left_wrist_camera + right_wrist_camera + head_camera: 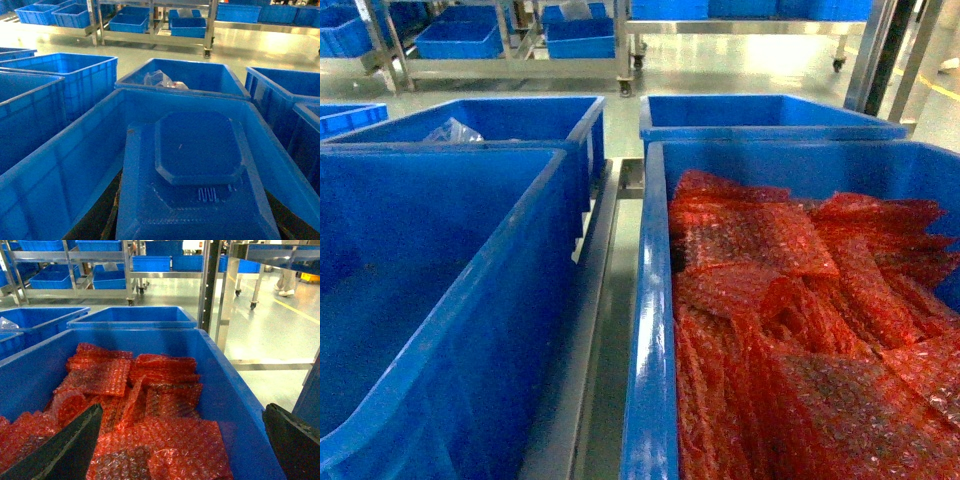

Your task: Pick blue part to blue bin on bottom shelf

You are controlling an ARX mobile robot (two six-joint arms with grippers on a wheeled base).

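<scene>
Black right gripper (180,440) wide-spread above red bubble-wrap (150,440)

Robot body shows only in the two wrist views. Right end effector (182,440): two fingers, both black or very dark grey, matte, plastic-looking. One finger (65,447) enters from the bottom-left corner as a long tapering wedge with a rounded tip and a flat inner face. The other finger (295,440) sits at the bottom-right corner, broader, blunt rounded top edge, cut off by the frame. No cables, screws, or markings can be made out on either. Head view shows no arm, housing, or end effector parts.
</scene>
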